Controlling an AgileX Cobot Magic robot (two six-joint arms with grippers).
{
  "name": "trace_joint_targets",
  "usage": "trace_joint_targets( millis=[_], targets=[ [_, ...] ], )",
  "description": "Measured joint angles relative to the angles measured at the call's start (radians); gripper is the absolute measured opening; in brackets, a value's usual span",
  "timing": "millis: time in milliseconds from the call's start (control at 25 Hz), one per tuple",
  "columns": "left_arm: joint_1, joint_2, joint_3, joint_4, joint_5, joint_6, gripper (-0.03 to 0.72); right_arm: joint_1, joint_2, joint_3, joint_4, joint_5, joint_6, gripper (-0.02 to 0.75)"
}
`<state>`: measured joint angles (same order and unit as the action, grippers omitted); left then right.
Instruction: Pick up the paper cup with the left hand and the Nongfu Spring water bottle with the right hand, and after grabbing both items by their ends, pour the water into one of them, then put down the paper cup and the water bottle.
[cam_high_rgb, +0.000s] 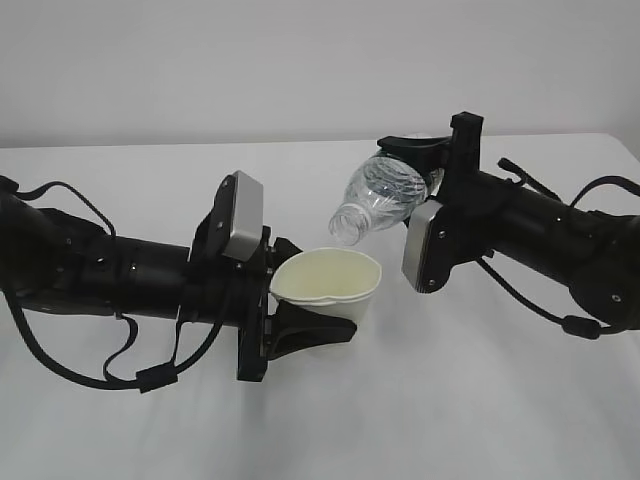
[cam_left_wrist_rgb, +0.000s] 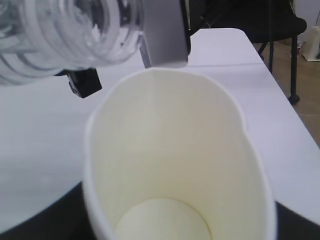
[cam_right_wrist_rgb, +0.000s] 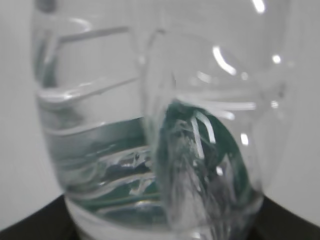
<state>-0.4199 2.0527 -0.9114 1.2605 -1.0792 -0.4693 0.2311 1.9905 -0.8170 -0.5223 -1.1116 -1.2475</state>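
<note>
The white table (cam_high_rgb: 320, 420) lies bare all round the two arms, with its far edge running along the wall and, from the left wrist camera, its right edge dropping off towards a floor with chair legs (cam_left_wrist_rgb: 280, 60). The left gripper (cam_high_rgb: 300, 300) is clamped on the paper cup (cam_high_rgb: 330, 282), squeezing its rim out of round and holding it up off the table, mouth open upward. The right gripper (cam_high_rgb: 420, 165) grips the water bottle (cam_high_rgb: 380, 195) by its base end, tilted with its uncapped neck pointing down and left, just above and beside the cup's far rim.
</note>
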Motion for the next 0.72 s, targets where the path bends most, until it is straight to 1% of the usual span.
trace_joint_targets(
  millis=[720],
  targets=[
    [0.0,0.0,0.0,-0.003,0.02,0.0,0.417,0.0,0.0,-0.021,0.005,0.0,-0.022,0.411]
  ],
)
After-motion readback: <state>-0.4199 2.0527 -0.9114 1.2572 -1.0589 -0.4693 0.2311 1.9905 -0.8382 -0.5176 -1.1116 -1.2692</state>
